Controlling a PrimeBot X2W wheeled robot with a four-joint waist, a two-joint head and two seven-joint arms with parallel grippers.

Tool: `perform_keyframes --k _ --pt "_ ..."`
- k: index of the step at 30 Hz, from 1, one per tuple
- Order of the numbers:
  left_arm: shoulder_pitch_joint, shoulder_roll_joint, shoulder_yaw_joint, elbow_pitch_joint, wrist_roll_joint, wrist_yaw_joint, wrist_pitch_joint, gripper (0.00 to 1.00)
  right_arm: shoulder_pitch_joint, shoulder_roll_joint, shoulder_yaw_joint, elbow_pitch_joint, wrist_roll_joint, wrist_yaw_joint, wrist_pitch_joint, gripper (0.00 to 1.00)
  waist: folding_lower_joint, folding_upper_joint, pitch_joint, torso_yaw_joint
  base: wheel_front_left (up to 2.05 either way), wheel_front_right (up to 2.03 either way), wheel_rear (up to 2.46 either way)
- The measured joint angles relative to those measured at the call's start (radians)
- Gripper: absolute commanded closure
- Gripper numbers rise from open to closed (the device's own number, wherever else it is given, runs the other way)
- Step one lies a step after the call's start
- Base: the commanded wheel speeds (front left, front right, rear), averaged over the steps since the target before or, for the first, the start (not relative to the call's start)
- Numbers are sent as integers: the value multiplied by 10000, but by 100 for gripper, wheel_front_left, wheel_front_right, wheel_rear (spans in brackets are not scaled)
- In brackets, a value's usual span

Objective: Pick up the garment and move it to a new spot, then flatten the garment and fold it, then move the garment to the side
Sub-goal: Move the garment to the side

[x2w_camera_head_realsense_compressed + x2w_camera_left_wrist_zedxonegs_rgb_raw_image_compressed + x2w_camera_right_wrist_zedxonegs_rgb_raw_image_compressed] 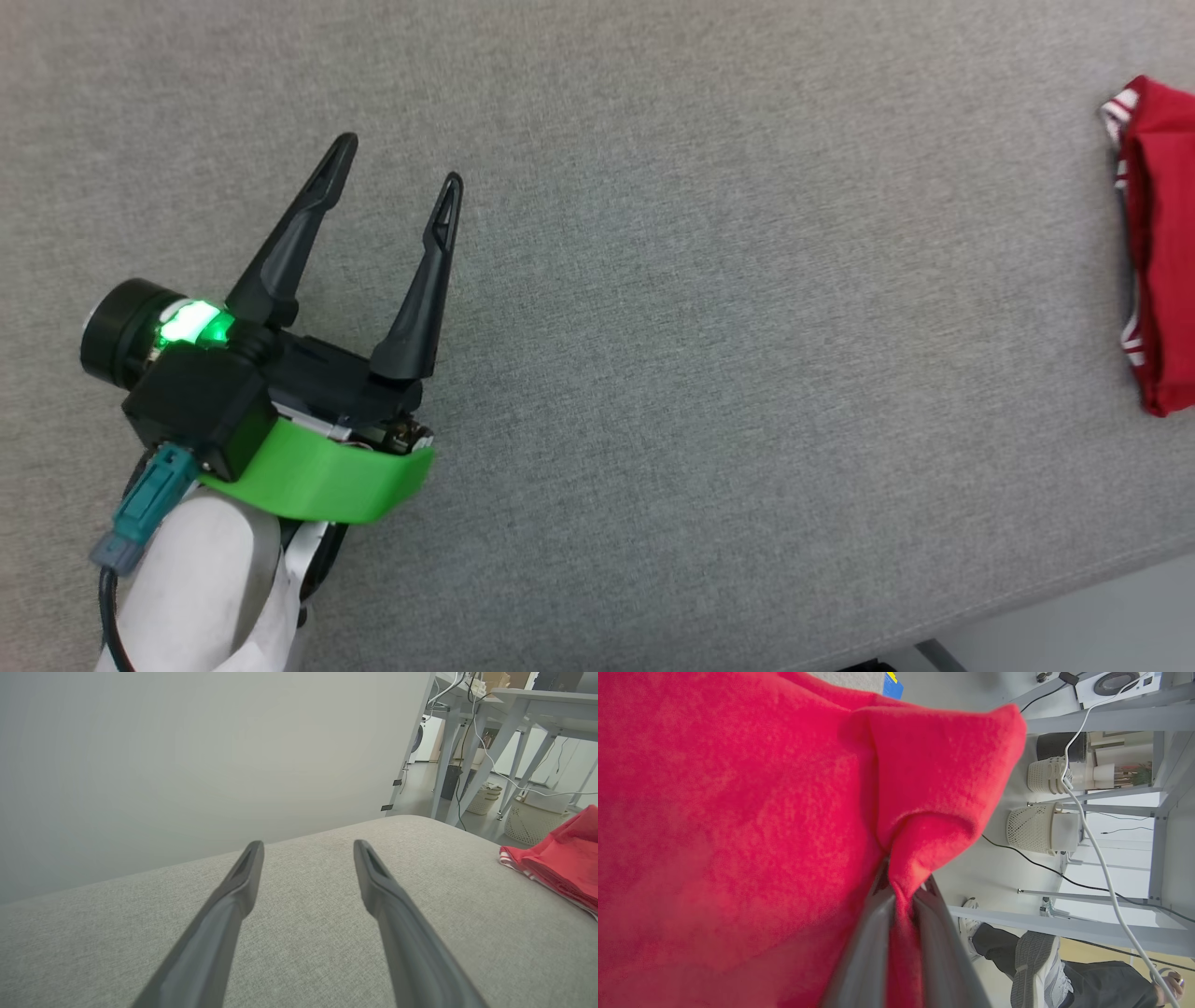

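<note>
Right gripper (903, 884) is what draws the eye: its two dark fingers are pressed together on a pinch of red cloth. A fold of the garment (738, 812) is squeezed between the tips and bulges out just past them. Most of the red fabric hangs to one side of those fingers and right up against them. Past the fingers on the other side stand pale perforated baskets (1031, 828) under grey table legs. A white cable (1092, 840) trails across them, and a person's grey shoe (1034, 961) and dark trouser leg sit close by on the floor.

Left gripper (400, 159) has its fingers spread wide, with the weave of the grey padded surface (700, 327) showing between them. A green band (327, 476) wraps its wrist and a green light (191, 322) glows beside the finger bases. The garment lies well apart from this gripper, far off to its right at the edge of the same grey surface. It is a broad, folded piece of red cloth. Its red-and-white striped trim runs along the side facing the left gripper, and the lowest edge touches the fabric top. I cannot make out any lettering on it.
</note>
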Motion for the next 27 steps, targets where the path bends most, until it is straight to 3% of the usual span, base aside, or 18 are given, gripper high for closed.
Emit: perform_keyframes --k 11,12,13,14,27 --pt "-156 186 12 -451 29 27 228 0 -624 1032 -1262 1743 -1080 0 -886 100 0 -1 967 201 0 0 0" --pt "-155 186 13 -433 29 33 221 0 -686 1083 -1340 1871 -1160 0 -920 85 0 -1 948 221 0 0 0" --pt "-155 186 10 -399 29 46 213 0 -748 1127 -1419 1985 -1262 0 -1003 54 0 -1 909 238 0 0 0" --pt "-155 184 4 -359 27 59 196 0 -819 1175 -1546 2107 -1325 0 -1066 0 0 -1 856 248 0 0 0" --pt "112 -366 -82 1149 -420 192 -702 0 -1388 1298 -1958 2128 -1678 -2 -2512 0 -1 0 -555 538 0 0 0"
